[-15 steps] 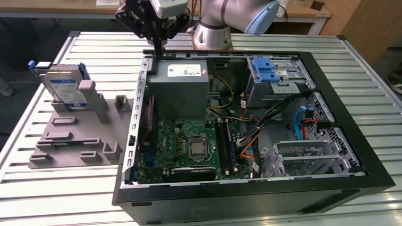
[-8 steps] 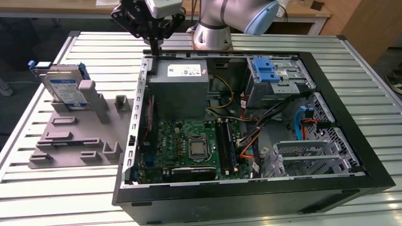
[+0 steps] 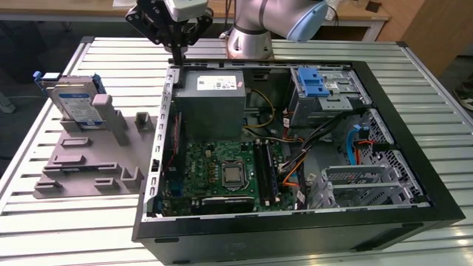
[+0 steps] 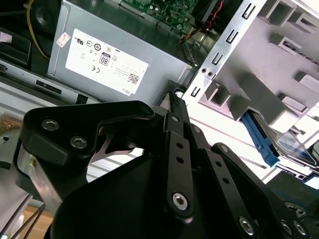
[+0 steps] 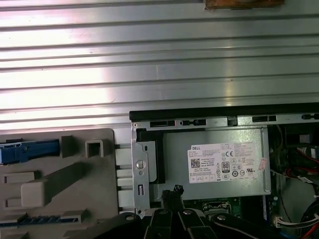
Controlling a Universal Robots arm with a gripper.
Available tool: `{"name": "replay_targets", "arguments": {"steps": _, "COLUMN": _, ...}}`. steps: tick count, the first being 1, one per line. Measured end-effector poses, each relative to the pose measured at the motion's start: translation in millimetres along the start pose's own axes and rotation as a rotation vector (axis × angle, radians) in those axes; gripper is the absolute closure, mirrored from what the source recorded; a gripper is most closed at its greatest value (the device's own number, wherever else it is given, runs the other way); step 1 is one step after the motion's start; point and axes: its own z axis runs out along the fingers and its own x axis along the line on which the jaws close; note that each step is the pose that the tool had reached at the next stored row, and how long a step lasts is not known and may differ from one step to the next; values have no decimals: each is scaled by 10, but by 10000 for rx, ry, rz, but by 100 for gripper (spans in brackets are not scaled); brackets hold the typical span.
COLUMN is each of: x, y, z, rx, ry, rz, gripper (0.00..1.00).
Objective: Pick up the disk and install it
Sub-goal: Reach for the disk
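Gripper [image 3: 178, 54] hovers over the computer case's [image 3: 296, 233] rear edge above the power supply [image 3: 214, 102], jaws seemingly together. The disk [image 3: 77, 106] stands upright in a grey holder [image 3: 81, 166] beside the case.

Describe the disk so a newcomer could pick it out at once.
Start at the open computer case; beside it, on the exterior view's left, lies a grey fixture plate. The disk stands upright at its far end: silver, blue-labelled, blue-framed, unlike the grey blocks.

A printed white sticker [image 5: 227, 164] sits on the power-supply box [image 5: 174, 164], a white-and-blue label [image 3: 77, 106] on the disk [image 3: 68, 87].
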Motion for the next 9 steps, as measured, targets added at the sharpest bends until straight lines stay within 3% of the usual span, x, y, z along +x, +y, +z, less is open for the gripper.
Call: {"name": "replay_targets", "arguments": {"steps": 9, "x": 61, "y": 3, "z": 3, "rx": 0, "ry": 0, "rz": 0, "gripper": 89}}
